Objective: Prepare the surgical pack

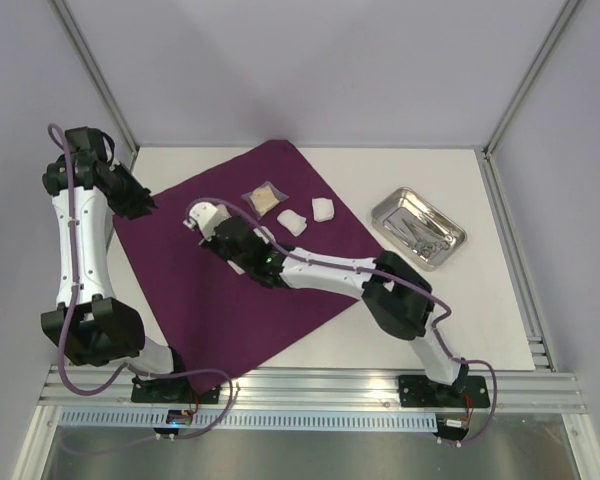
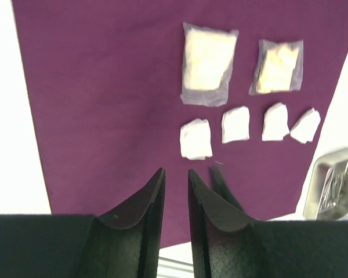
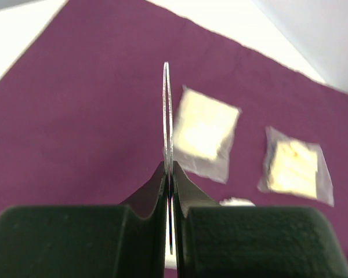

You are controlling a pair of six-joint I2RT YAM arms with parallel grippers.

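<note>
From above: large dark-purple square cloth spread flat on the white table, turned corner-up like a diamond. On its upper part, one of the tan packets and, just right of it, two white gauze pads in a loose row. Small shiny rectangular steel tray off the cloth to the right, on bare table, long axis slanting from upper left to lower right, with thin steel instruments heaped inside. White-and-black right arm stretched leftward across the cloth's middle. Matching left arm folded up beside the cloth's left corner.

From the left wrist: left gripper over the cloth, dark fingers nearly together with only a narrow slit between, nothing held. Beyond it, both tan packets side by side and four gauze pads in a row beneath them, all flat on the purple. Corner of the tray at lower right, off the cloth.

From the right wrist: right gripper clamped tight on thin steel forceps, seen edge-on only, as a narrow silver sliver. Long axis straight ahead from the fingertips, free end pointing away from the wrist, up the frame, over the cloth. Past it to the right, the two packets, blurred, pale tan inside crinkled clear wrap.
</note>
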